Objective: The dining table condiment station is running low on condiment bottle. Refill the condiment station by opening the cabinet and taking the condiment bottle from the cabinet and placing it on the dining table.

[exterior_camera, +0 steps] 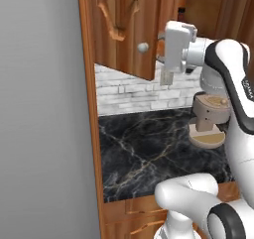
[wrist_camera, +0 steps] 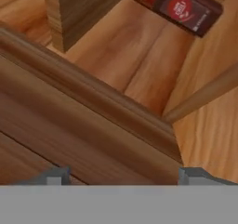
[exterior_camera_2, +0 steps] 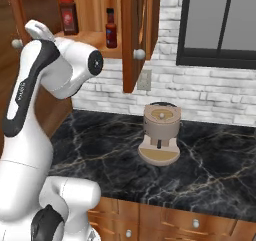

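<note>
Inside the opened cabinet (exterior_camera_2: 135, 35) the condiment bottle (exterior_camera_2: 110, 29) stands on the shelf. Our gripper (wrist_camera: 123, 175) hangs wide and empty at the cabinet front. Next, we must probably reach in and close around the bottle.

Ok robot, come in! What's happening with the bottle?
Gripper open, empty, up by the open cabinet. Condiment bottle standing on the shelf, untouched. Red-capped jar shelved to its left, apart.

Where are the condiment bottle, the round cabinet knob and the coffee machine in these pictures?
condiment bottle (exterior_camera_2: 111, 31): right base view, on its dark red body, inside the open cabinet.
cabinet knob (exterior_camera_2: 139, 54): right base view, on the silver ball.
coffee machine (exterior_camera_2: 161, 123): right base view, on its beige front.
</note>
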You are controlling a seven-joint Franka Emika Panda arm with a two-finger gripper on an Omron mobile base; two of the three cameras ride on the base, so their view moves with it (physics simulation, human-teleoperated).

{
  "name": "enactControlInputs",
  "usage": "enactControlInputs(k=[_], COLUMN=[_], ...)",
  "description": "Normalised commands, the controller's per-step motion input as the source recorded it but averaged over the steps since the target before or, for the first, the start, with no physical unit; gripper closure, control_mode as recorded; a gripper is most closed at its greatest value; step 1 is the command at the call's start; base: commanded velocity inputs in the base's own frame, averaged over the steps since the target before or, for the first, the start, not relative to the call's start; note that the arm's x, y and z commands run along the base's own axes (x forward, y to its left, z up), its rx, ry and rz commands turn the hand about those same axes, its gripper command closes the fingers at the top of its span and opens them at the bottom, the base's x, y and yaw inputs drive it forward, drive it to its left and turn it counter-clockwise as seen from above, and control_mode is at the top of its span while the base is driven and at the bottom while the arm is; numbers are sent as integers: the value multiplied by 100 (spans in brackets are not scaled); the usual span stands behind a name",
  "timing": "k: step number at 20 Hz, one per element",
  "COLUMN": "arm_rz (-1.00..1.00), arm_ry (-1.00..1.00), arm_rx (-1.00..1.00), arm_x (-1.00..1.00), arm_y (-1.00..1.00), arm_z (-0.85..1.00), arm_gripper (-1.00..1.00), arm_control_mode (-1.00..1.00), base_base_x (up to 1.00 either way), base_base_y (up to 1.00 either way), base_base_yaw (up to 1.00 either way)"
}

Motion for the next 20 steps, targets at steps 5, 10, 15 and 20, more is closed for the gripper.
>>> enactControlInputs(k=[5,10,15,20], arm_rz=[3,4,1,0], arm_ry=[-15,-7,-3,0], arm_rx=[-6,-5,-6,-9], arm_x=[-74,-64,-41,-9], arm_y=[65,69,68,32], arm_z=[27,25,2,-12], arm_gripper=[-100,-100,-100,-100], arm_control_mode=[-100,-100,-100,-100], base_base_x=[0,0,0,0], base_base_y=[0,0,0,0], base_base_yaw=[0,0,0,0])
